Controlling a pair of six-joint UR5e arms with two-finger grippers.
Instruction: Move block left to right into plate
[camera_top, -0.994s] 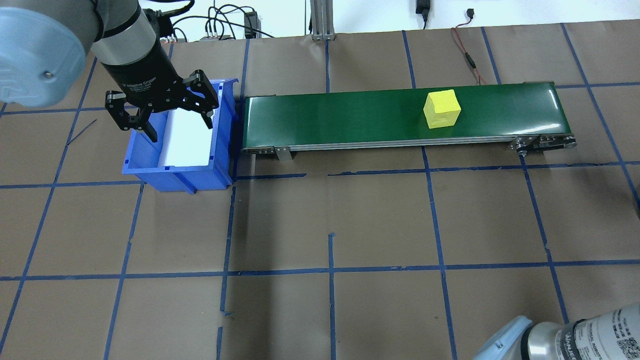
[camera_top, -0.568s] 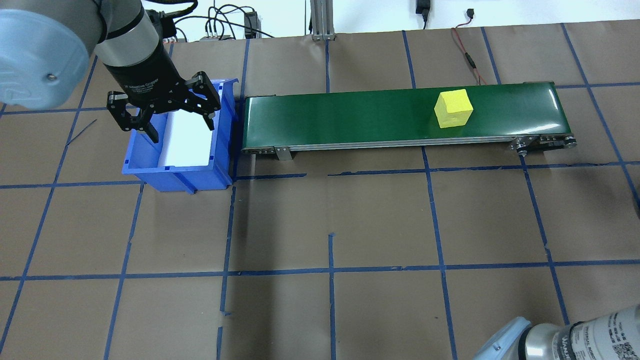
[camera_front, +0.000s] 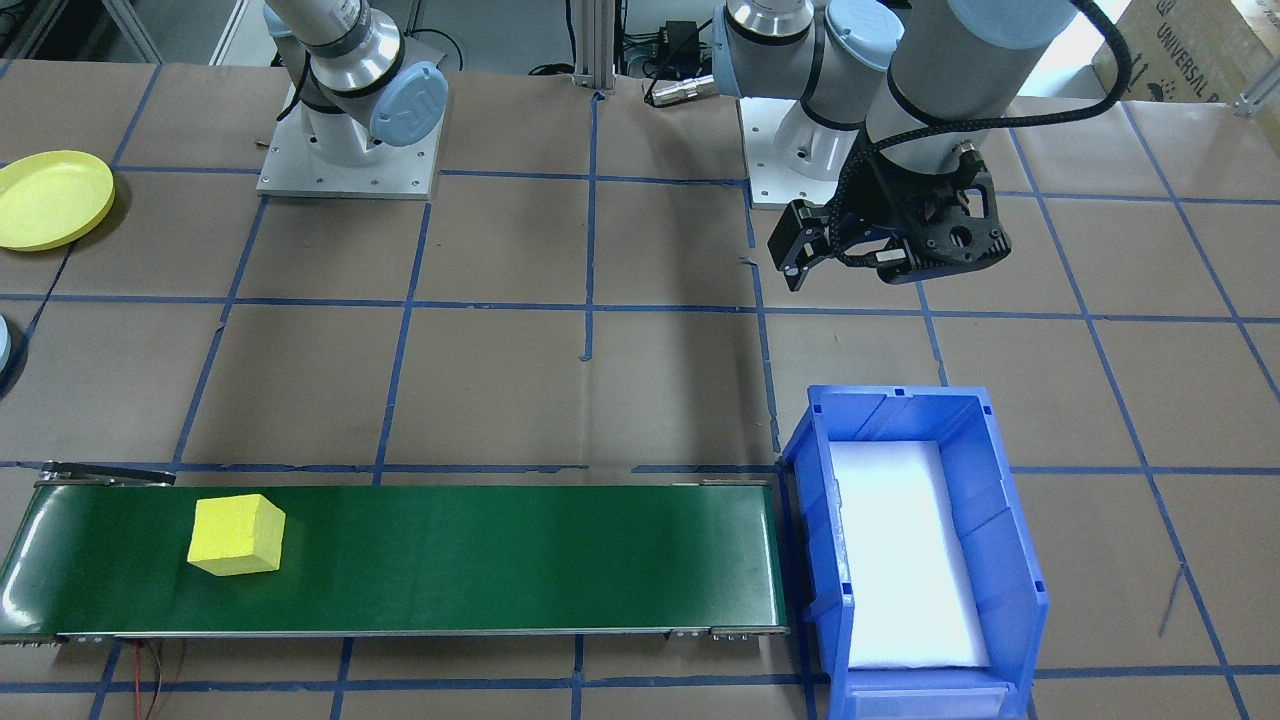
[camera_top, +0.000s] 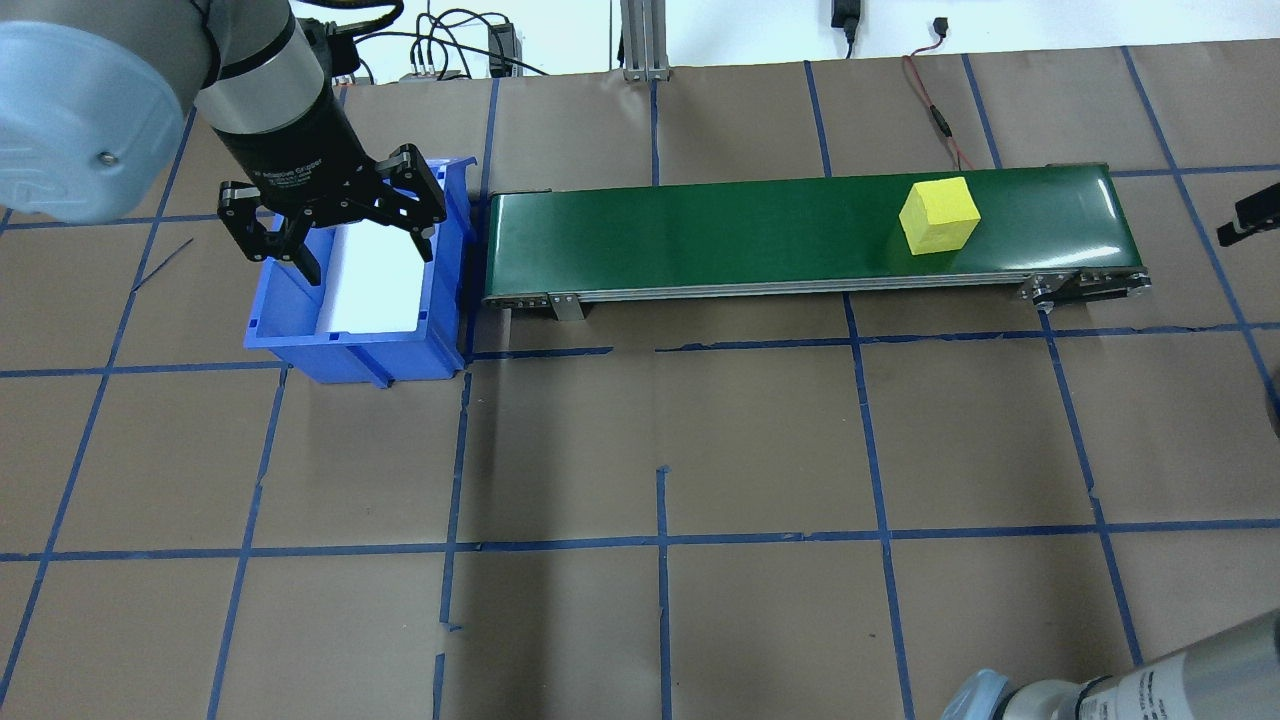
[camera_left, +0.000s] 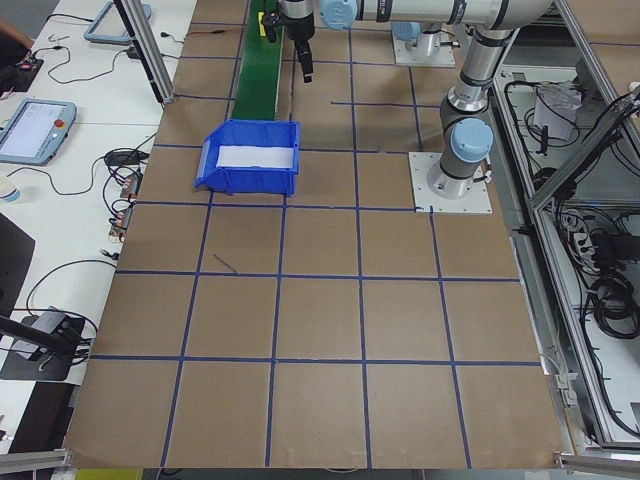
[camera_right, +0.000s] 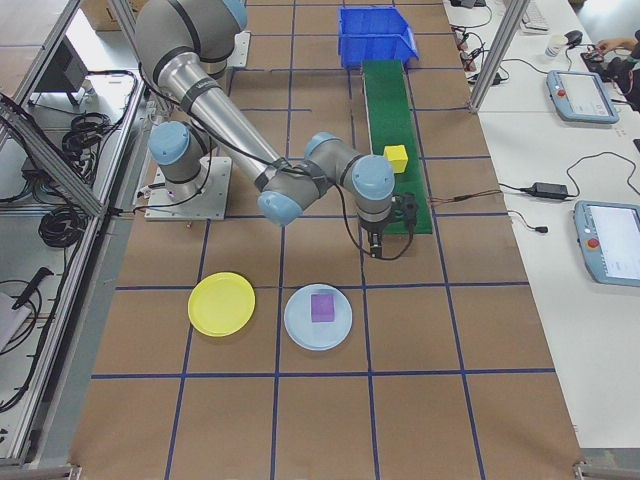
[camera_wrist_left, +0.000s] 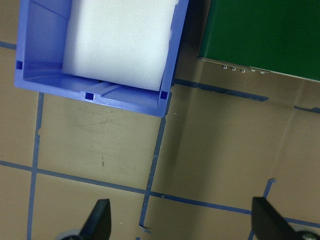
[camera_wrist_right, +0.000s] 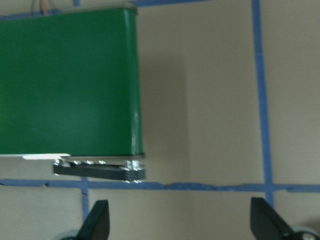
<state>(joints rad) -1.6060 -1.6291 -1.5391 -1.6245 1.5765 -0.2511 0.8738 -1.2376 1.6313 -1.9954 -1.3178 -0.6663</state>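
The table is covered in brown paper, marked into large squares by blue tape lines. On its far side a long green conveyor belt lies lengthwise, and just beside its left end stands a blue bin lined with white foam. The two arm bases are bolted down on grey mounting plates at the near edge. Off the right end of the belt, nearer the robot, lie a yellow plate and a pale blue plate, close side by side but apart. A red wire trails across the paper behind the belt's right end
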